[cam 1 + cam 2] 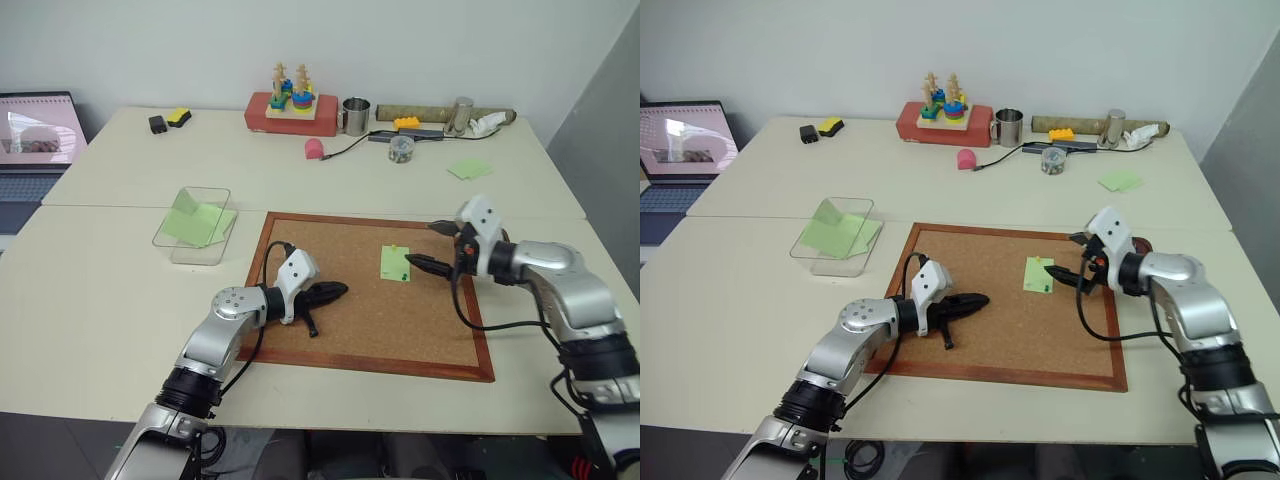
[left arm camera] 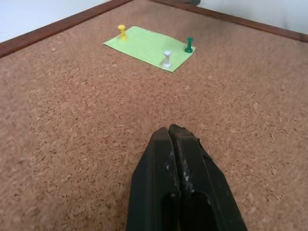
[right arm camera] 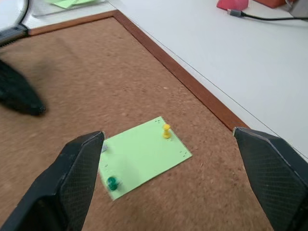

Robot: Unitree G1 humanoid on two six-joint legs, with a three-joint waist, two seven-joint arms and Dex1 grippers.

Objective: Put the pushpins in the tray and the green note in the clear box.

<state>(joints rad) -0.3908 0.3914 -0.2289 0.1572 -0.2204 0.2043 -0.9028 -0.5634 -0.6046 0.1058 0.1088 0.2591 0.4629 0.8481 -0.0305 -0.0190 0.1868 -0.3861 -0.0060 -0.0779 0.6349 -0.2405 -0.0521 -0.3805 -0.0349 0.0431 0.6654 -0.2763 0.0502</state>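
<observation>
Cream tabletops carried a corkboard (image 1: 400,330) at frame centre, where the left gripper (image 1: 338,291) lay pinched shut on nothing. At right, the right gripper (image 1: 424,247) gaped wide and empty beside the green note (image 1: 395,263), pinned by a yellow pushpin (image 3: 166,131) and a green pushpin (image 3: 112,183). A third pale pin (image 2: 167,58) was blurred; the clear box (image 1: 176,243) sat at left.

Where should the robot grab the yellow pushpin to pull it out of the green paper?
Probably by its little plastic head, coming from above. The yellow pushpin stands upright near the middle of a short edge of the green note on the corkboard, so only its head sticks up. The right gripper already has open fingers near it and could pinch the narrow waist, then lift straight up.
</observation>
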